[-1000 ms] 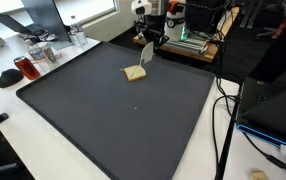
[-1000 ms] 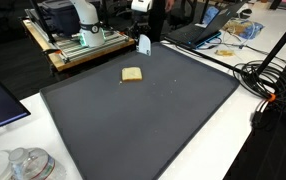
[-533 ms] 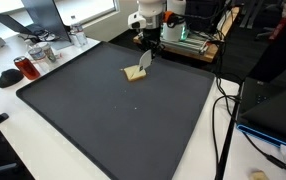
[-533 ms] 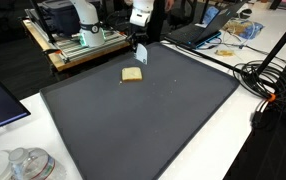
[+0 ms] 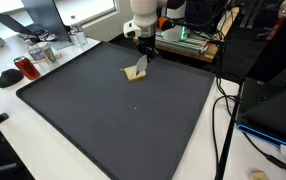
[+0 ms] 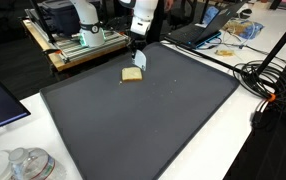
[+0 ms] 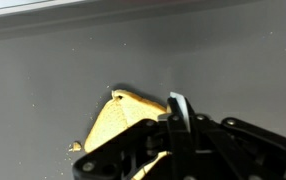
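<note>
In the upper middle, the claw was shut tight on a thin gray blade just beside the bread; a low, slow slide seemed best.

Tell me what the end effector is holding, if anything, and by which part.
A flat grey tool, gripped at its top end by the shut end effector; its lower edge hangs by the bread.

In an exterior view the gripper is clamped on a grey flat blade slanting down beneath it, its tip meeting a tan bread slice lying just below on the dark mat.
</note>
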Action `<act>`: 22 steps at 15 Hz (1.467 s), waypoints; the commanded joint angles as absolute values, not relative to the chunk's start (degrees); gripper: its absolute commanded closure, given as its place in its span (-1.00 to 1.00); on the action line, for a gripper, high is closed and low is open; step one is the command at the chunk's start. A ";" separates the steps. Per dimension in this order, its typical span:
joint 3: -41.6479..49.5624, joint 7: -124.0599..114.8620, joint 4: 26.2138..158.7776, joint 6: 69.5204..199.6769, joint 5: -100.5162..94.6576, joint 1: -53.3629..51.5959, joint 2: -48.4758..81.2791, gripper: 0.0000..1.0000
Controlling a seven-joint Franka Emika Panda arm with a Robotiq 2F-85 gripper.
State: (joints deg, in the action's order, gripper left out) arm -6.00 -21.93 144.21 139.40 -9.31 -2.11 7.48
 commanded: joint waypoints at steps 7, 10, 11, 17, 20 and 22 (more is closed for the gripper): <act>-2.91 -15.27 139.73 138.79 -9.73 -3.67 14.37 0.98; -2.74 -12.80 137.82 137.52 -10.08 -3.78 16.13 0.98; -2.67 -12.09 137.19 137.00 -10.34 -3.85 16.78 0.98; -2.63 -8.47 134.18 134.53 -9.97 -3.73 20.04 0.98; -2.42 -9.16 133.81 135.68 -9.98 -3.81 21.04 0.98; -2.53 -9.11 134.05 136.41 -9.45 -3.71 21.57 0.98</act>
State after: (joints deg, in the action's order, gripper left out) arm -3.77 -9.39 136.09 134.00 -9.33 -2.69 16.31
